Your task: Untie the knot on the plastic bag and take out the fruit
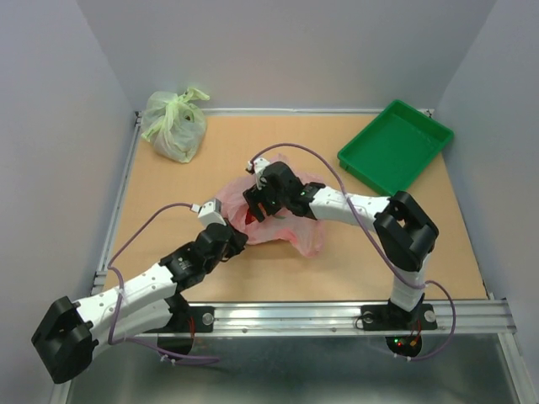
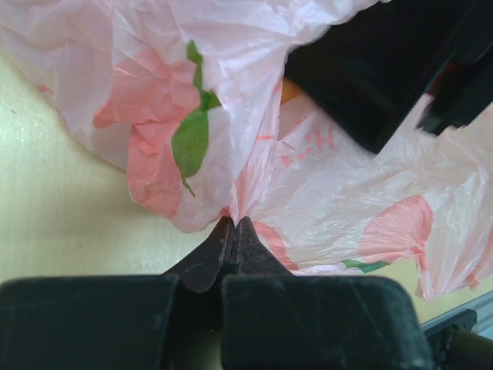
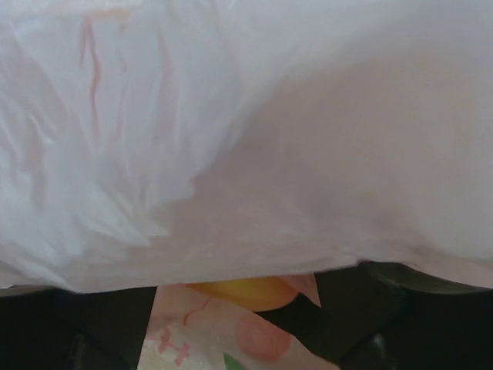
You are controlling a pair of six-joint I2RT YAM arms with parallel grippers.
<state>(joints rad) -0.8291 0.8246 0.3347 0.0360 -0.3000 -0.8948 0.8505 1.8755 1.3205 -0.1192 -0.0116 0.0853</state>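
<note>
The pink plastic bag [image 1: 296, 225] lies crumpled in the middle of the table. My left gripper [image 2: 233, 222] is shut on a pinched fold of the plastic bag [image 2: 323, 193] at its near-left edge, also visible from above [image 1: 235, 241]. My right gripper [image 1: 260, 204] reaches into the bag from the right. In its wrist view, plastic [image 3: 231, 139] drapes over most of the picture. Its dark fingers [image 3: 370, 308] stand wide apart, and a yellow fruit [image 3: 246, 291] lies between them; I cannot tell whether they touch it. The knot does not show in any view.
A pale green tied bag [image 1: 174, 124] sits at the far left corner. A green tray [image 1: 396, 145] stands at the far right. The right arm's black body [image 2: 385, 69] is close above the bag in the left wrist view.
</note>
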